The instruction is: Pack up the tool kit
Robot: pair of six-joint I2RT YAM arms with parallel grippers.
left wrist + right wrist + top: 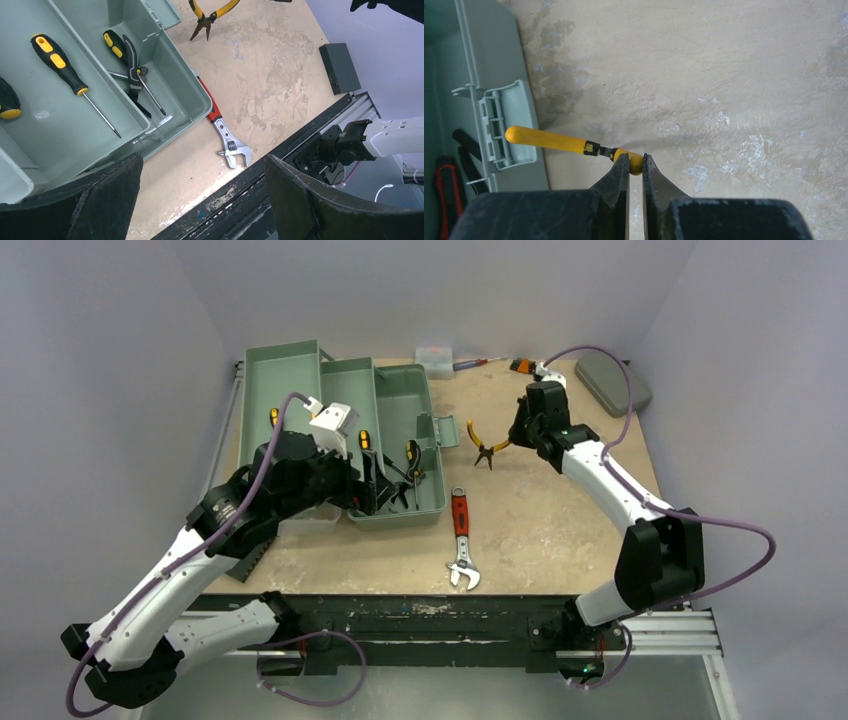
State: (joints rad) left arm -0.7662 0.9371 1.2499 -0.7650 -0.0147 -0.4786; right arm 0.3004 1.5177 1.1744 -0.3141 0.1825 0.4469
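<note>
**Right gripper (pixel 635 167):** clenched on the very tip of one yellow handle of the pliers (pixel 549 139).

**Risk:** you hold only the rounded end of a single handle. The pliers may pivot or slip from the jaws as you carry them, and the free handle may swing open. The loose end could also catch the front latch (pixel 504 125) or the rim of the toolbox (pixel 489 60) if you cross too low.

**Position:** the pliers jut from the fingertips toward the robot's left. In the wrist view their far end overlaps the latch. The open toolbox lies just beyond, on the table's left half.

**Left gripper (pixel 202 195):** spread wide, holding nothing, above the box's near corner.

**Adjustable wrench (pixel 461 540):** on the table, not yet packed.
</note>
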